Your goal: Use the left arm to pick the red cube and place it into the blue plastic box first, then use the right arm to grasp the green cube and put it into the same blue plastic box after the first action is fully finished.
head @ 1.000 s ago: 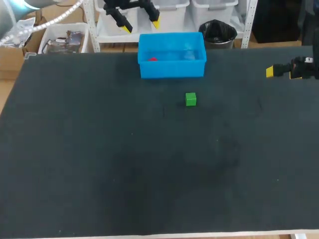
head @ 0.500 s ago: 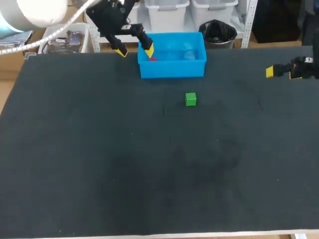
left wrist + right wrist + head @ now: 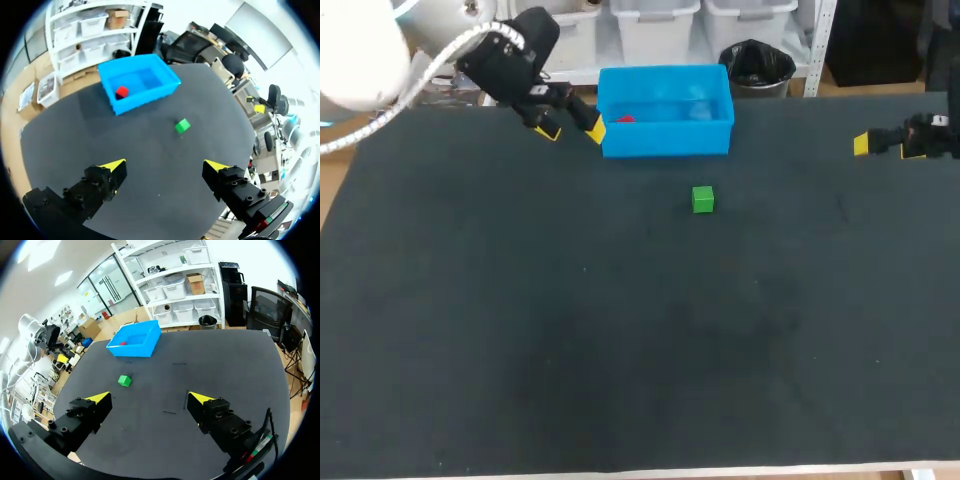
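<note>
**Red cube in the box, green cube sitting out on the table**

The left gripper [image 3: 572, 131] is hanging just beside the left end of the blue box [image 3: 665, 140]. Its fingers are spread wide and are holding nothing. The red cube [image 3: 625, 118] is lying inside the box, close to its left wall. The green cube [image 3: 702, 199] is sitting on the black table [image 3: 620, 330], in front of the box and a little to the right, not touching it. The right gripper [image 3: 883, 146] is hovering near the table's right edge, well apart from both cubes. Its fingers are likewise spread apart, with nothing between them.
</note>
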